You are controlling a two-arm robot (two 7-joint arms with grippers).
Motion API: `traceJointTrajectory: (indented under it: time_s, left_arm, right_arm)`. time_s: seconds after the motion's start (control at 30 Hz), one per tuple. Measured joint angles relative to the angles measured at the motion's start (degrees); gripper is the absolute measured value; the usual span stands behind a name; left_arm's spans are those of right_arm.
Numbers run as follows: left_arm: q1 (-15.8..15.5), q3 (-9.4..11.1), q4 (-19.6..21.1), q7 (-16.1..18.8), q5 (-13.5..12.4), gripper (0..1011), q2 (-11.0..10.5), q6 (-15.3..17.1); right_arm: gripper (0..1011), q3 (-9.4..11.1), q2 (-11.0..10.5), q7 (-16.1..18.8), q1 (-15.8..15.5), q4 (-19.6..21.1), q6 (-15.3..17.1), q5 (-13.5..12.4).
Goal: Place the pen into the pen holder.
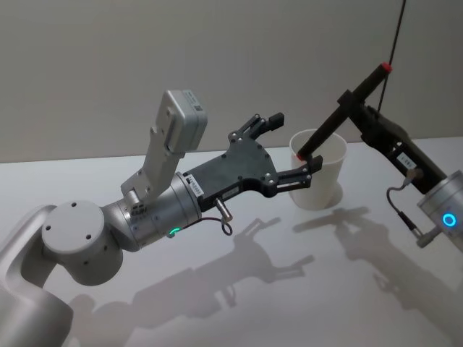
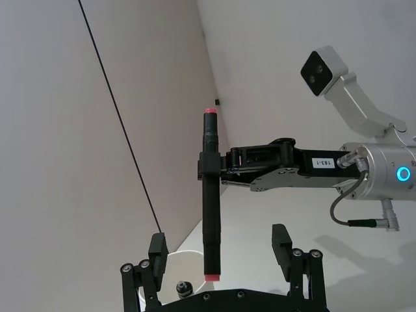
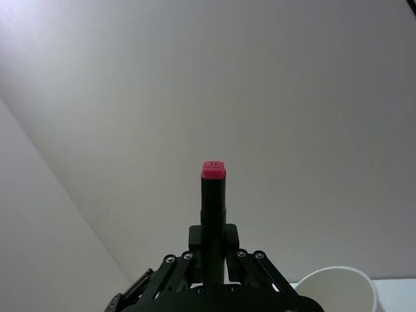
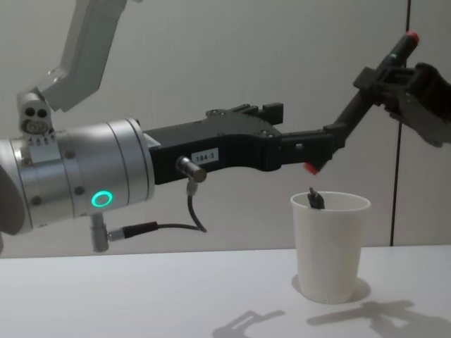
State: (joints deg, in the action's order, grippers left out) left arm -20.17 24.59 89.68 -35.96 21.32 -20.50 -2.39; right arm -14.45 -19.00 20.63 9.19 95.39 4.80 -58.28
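Pen over the cup, pinched by the right gripper; left gripper spread wide higher than the cup.

Left gripper (image 1: 283, 150), black, on a silver arm, reaches in from the left, fingers wide apart and holding nothing; head view shows its lower finger (image 1: 298, 178) higher than and in front of the plain white tapered paper cup (image 1: 322, 184), upper finger above and left of the rim. Cup stands upright on the white table (image 1: 289, 289); chest view shows a small dark tip (image 4: 315, 200) poking above its rim. Long black pen with red ends (image 1: 342, 111) hangs tilted, lower red end just above the cup's mouth, upper end leaning right. Right gripper (image 1: 358, 107) comes in from the right, fingers clamped on the pen's upper-middle part.
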Motion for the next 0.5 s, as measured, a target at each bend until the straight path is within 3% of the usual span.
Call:
traceJointTrajectory:
  time_s: [0.5]
  left_arm:
    - [0.0,0.0,0.0,0.0,0.0,1001,0.0,0.0]
  right_arm:
    - [189,0.1,-0.7,-1.4,2.2,-2.7,-5.0,13.0]
